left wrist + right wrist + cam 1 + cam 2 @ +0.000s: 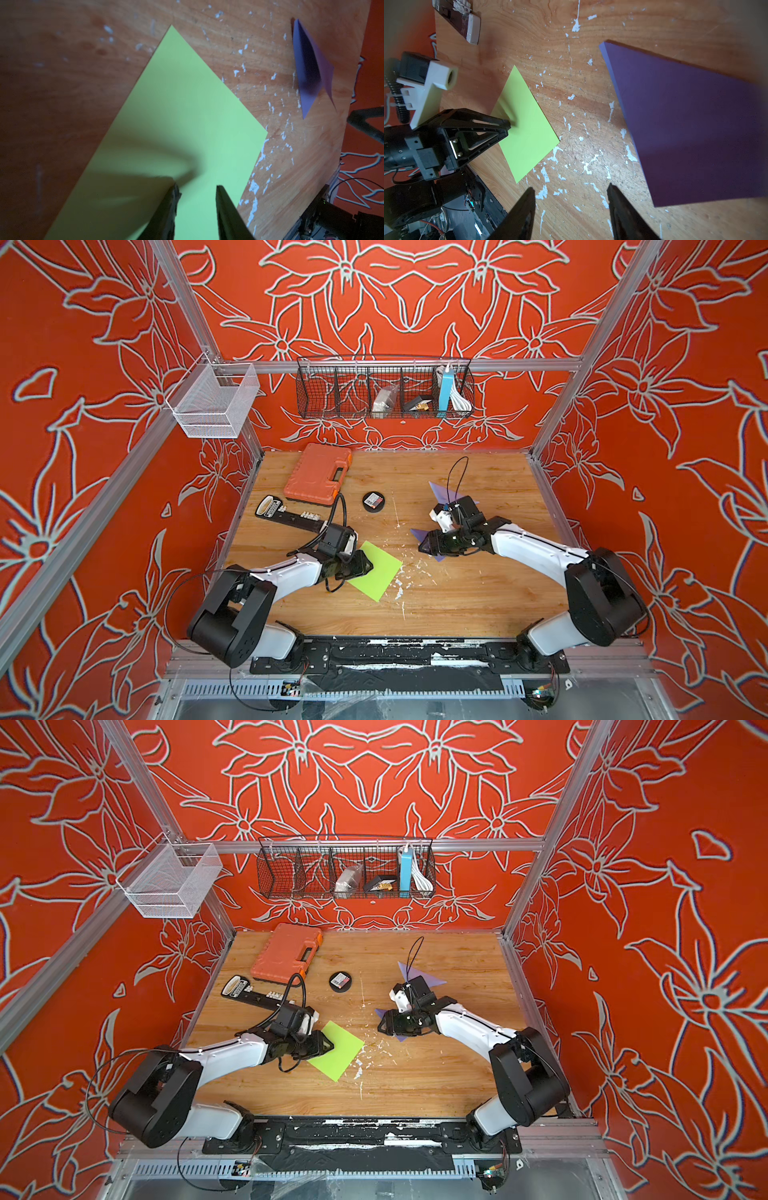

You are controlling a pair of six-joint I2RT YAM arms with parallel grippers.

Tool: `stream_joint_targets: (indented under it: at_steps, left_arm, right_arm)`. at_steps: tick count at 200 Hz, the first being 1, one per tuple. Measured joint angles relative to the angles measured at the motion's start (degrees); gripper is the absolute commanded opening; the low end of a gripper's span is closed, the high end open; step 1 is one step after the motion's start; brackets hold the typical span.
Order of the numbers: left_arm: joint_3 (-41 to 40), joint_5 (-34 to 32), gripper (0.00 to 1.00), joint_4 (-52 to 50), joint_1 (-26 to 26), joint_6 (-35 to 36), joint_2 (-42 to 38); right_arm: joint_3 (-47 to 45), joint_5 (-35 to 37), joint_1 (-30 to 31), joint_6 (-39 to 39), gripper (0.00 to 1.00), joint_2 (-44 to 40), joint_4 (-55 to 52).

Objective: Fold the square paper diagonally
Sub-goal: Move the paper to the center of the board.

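Observation:
A lime-green square paper (384,572) (345,1050) lies flat on the wooden table, one corner pointing away. My left gripper (368,566) (196,187) is low over its left part, jaws apart, with green sheet showing between the fingers; the right wrist view shows its tips (508,127) at the paper's surface. A folded purple paper (695,124) (307,68) lies partly under my right arm. My right gripper (422,545) (570,187) is open over bare, flaked wood beside the purple sheet, holding nothing.
An orange tool case (318,472), a black bit-holder strip (286,514) and a round black tin (373,502) sit at the back left. A purple triangle (440,491) lies behind the right wrist. White flakes (399,585) dot the wood. Wire baskets (384,387) hang on the wall.

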Motion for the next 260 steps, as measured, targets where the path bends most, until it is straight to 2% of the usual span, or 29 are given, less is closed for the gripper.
stream_joint_targets:
  at_steps: [56, 105, 126, 163, 205, 240, 245, 251, 260]
  left_arm:
    - [4.7, -0.7, 0.35, 3.1, -7.2, -1.2, 6.1]
    - [6.4, 0.2, 0.35, 5.4, -8.9, -1.7, 8.9]
    - [7.7, 1.0, 0.34, 6.6, -9.6, -1.9, 10.7]
    - [9.7, 2.3, 0.32, 8.2, -10.2, -2.6, 13.4]
    - [11.7, 0.2, 0.43, 1.2, -11.3, -1.6, 10.9]
    - [13.4, -1.5, 0.50, -6.4, -10.7, 0.5, 4.1]
    - [13.4, -1.5, 0.52, -6.8, -10.4, 0.7, 3.3]
    - [13.3, -1.4, 0.60, -7.4, -9.8, 1.1, 2.4]
    - [13.1, -1.2, 0.62, -8.1, -8.7, 1.3, 1.4]
  right_arm:
    - [1.3, 2.5, -0.4, 1.0, 0.48, 5.8, -0.5]
    - [4.0, 5.2, -4.9, 1.3, 0.47, 11.8, -1.1]
    - [7.2, 7.6, -7.9, 0.9, 0.55, 13.4, -1.6]
    - [12.3, 9.3, -11.2, -0.8, 0.61, 14.9, -2.5]
    - [8.0, 6.8, -8.3, -3.1, 0.79, 9.8, -2.9]
    - [-1.3, 4.3, -6.2, -2.8, 0.84, 3.1, -3.1]
    - [-2.5, 4.0, -6.2, -2.8, 0.84, 2.2, -3.1]
    - [-3.9, 3.6, -6.1, -2.7, 0.84, 1.2, -3.2]
    - [-5.6, 2.9, -6.0, -2.7, 0.84, -0.5, -3.6]
